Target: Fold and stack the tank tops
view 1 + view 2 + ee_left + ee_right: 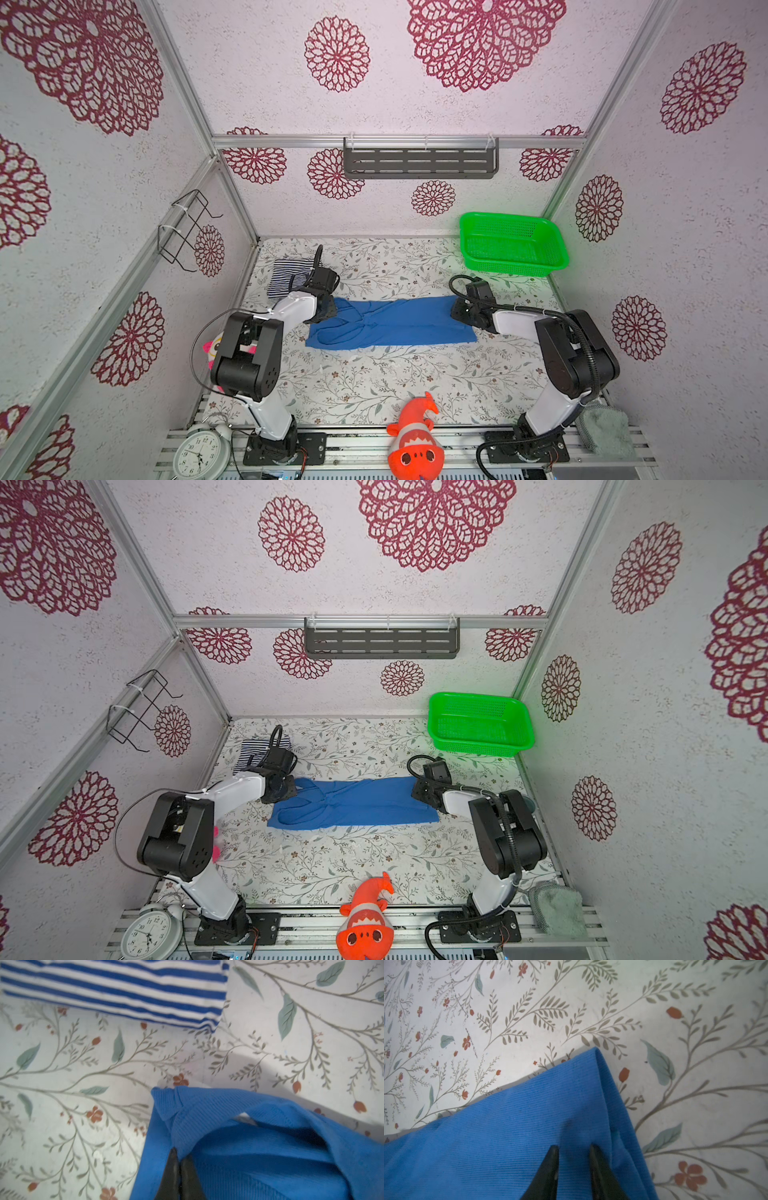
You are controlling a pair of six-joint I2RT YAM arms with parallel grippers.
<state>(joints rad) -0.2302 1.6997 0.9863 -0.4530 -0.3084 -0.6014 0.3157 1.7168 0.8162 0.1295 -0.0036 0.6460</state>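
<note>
Plainly the weak point is the left gripper (179, 1153): its jaws are pressed together on a thin ribbed bit of the royal blue tank top (395, 324) at the strap and neck end, so a lift would likely pull that narrow band up alone while the body trails and bunches. The right gripper (574, 1148) is the second worry. Its jaws stand part-way apart at the hem corner with cloth showing between them, and I cannot tell whether any of it is pinched. If it is not, that end would stay on the floral table (374, 386) and the fold would come out skewed. The striped tank top (114, 987) lies folded just beyond the left gripper, apart from the blue one, and a wide swing of that wrist could drag it out of shape. The blue top stretches flat between the two grippers, its straps rumpled near the left one. In both top views each arm reaches forward from its base with the elbow raised, forearm slanting inward and down, wrist low over its end of the cloth.
</note>
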